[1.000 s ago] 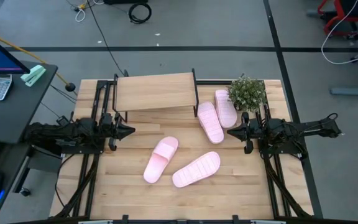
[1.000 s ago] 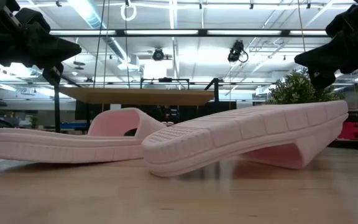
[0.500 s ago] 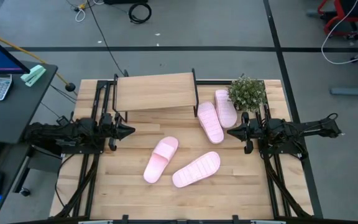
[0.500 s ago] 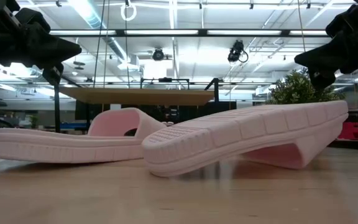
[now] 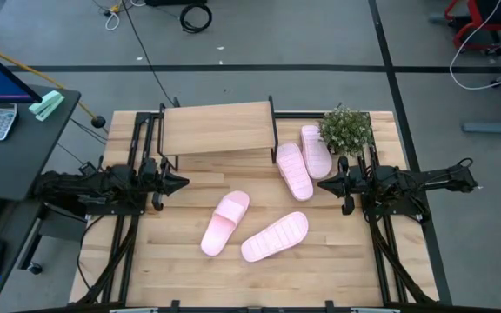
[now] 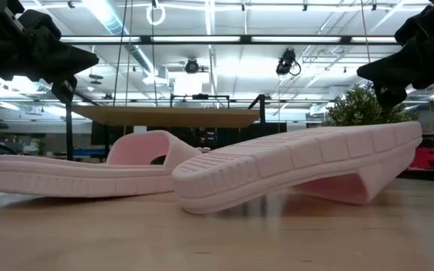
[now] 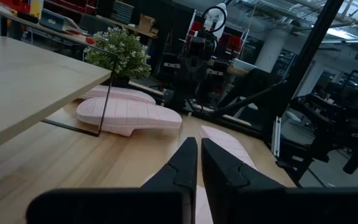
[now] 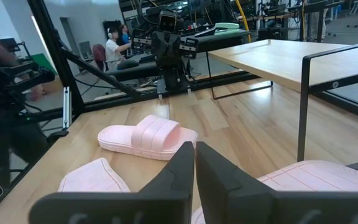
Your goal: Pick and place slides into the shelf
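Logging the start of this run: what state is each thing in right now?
Left gripper: shut, empty, off the table.
Right gripper: shut, empty, off the table.
Shelf: bare on top.
Upright slide: strap up.
Three other slides: sole up.
Plant: upright.

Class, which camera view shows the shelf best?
The high view: the shelf's whole plank top and frame show. The low view gives only its edge behind the slides; the wrist views show a large part, but not all of it.

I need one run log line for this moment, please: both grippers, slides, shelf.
left gripper: shut, empty, left of table | right gripper: shut, empty, right side | slides: four on table, none placed | shelf: top bare
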### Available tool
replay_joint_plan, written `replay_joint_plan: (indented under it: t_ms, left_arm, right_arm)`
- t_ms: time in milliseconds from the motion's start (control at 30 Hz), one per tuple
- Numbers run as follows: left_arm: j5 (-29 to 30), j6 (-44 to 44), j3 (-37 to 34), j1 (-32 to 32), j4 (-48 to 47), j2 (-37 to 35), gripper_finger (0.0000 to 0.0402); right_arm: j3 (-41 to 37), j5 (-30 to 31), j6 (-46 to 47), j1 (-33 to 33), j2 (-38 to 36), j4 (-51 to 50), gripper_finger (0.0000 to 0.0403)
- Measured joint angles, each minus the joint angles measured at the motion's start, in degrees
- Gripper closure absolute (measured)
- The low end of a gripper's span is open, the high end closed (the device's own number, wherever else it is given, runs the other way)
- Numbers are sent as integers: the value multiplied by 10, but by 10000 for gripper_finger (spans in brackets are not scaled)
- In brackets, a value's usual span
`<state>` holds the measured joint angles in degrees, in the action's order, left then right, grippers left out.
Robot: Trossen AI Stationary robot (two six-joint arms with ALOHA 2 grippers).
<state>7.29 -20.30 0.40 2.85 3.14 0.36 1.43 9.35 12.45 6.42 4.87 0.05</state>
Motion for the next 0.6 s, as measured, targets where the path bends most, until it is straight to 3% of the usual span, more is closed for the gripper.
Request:
replay_joint_plan:
  t_ms: [600]
  left_arm:
    - [0, 0, 0, 0, 0, 0, 374]
  right_arm:
    - [0, 0, 0, 0, 0, 0, 380]
